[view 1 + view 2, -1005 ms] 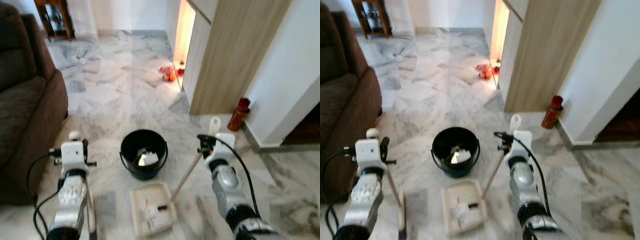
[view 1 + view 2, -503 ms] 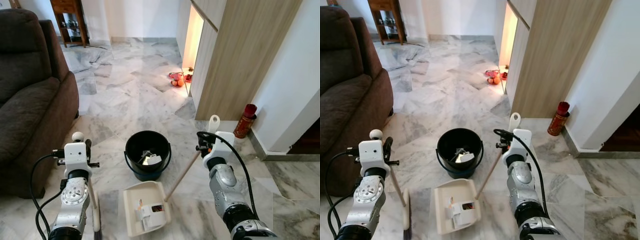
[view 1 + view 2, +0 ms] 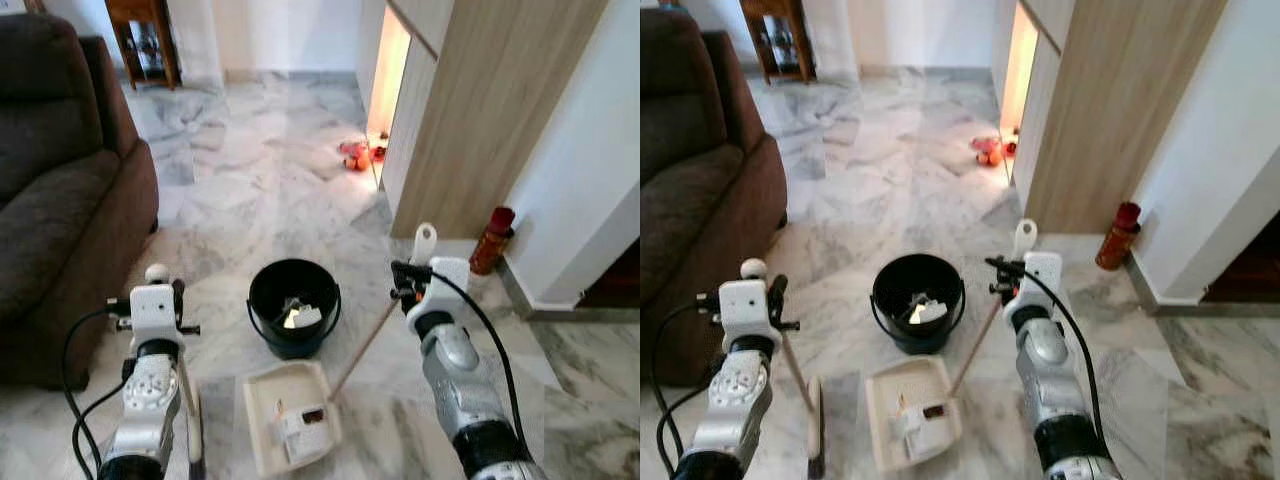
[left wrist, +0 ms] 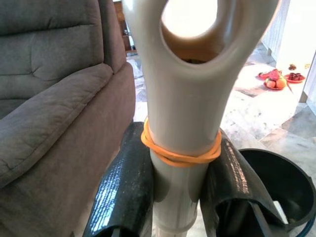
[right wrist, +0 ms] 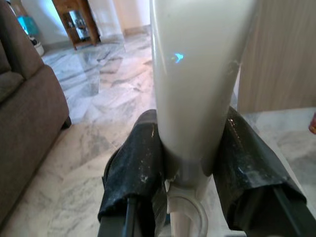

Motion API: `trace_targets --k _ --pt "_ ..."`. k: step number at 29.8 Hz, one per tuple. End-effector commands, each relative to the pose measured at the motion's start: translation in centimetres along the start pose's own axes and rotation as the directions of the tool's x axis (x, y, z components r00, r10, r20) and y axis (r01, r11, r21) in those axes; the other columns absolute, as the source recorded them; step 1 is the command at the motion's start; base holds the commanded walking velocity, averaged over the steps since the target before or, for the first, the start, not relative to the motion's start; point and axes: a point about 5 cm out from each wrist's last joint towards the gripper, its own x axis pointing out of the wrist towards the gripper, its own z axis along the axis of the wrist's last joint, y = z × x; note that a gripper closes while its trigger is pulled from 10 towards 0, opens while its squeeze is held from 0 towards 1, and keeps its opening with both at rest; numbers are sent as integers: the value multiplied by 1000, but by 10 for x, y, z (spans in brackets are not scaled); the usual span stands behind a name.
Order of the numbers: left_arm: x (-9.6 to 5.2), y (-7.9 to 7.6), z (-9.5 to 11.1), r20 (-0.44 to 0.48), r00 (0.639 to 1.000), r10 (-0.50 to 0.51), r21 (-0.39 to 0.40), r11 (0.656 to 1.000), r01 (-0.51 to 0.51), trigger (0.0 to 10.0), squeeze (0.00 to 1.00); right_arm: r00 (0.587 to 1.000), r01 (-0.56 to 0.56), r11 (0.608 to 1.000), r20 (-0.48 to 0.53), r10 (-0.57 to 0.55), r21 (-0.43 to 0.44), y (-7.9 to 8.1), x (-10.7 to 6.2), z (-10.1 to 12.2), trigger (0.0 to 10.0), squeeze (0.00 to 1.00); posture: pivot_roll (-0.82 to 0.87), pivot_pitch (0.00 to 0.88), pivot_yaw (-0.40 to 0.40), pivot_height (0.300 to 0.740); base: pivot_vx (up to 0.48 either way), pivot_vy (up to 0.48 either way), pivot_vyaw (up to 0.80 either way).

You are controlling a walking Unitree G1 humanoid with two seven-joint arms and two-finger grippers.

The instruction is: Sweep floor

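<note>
Cream dustpan (image 3: 290,415), scraps inside, lies on marble floor (image 3: 240,190) before the black bucket (image 3: 293,305); right gripper (image 5: 190,163) clamps its handle (image 5: 192,94) between 2 fingers, left gripper (image 4: 180,182) clamps the broom handle (image 4: 185,113).

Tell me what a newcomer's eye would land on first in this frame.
Probably the black bucket on the marble floor between the arms, scraps inside it. Just nearer the robot lies a cream dustpan holding debris, its long handle in the right claw. The left claw grips a broom handle, beside the brown sofa.
</note>
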Motion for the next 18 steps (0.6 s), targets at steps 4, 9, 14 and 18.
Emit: trace_targets --k 4,9,14,18 --pt "3 0 5 26 1000 -13 13 1000 12 10000 0 994 -1 998 108 -6 59 9 -3 31 10000 0 90 0 1 740 0 0 0" --pt "3 1 5 26 1000 -16 15 1000 16 10000 0 989 -35 997 144 25 66 19 -6 45 10000 0 87 0 2 740 0 0 0" --pt "3 1 5 24 999 -22 18 1000 21 10000 0 986 -78 993 156 64 85 31 -10 65 10000 0 88 0 4 740 0 0 0" --pt "3 0 5 23 999 -23 18 1000 23 10000 0 982 -107 988 169 88 108 38 -15 83 10000 0 89 0 3 740 0 0 0"
